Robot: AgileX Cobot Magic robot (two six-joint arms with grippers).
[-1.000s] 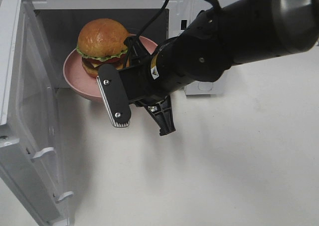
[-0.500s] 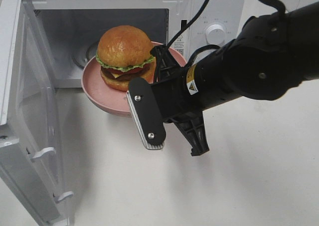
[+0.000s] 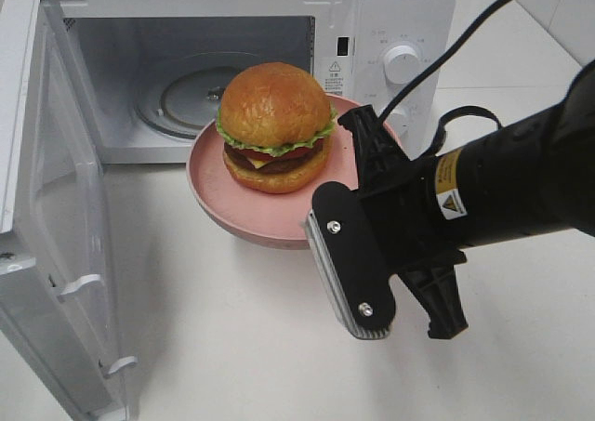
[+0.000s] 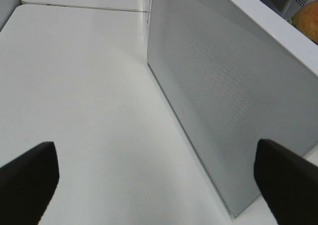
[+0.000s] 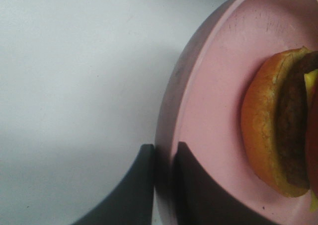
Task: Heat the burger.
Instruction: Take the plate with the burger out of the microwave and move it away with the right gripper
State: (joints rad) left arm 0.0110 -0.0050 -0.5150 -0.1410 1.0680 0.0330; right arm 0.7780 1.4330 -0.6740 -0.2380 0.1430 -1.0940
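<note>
The burger (image 3: 275, 126) sat on the plate (image 3: 244, 203), which hung just in front of the microwave (image 3: 390, 12) opening. The door (image 3: 58, 217) stood swung out to the left. The right gripper (image 5: 164, 178) was at the plate's right rim.

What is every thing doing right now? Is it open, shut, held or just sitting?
Microwave door: swung wide open.
Microwave: nothing on its glass turntable.
Plate: held by its rim, outside the microwave.
Burger: upright on the plate.
Right gripper: shut on the plate.
Left gripper: open, holding nothing.
</note>
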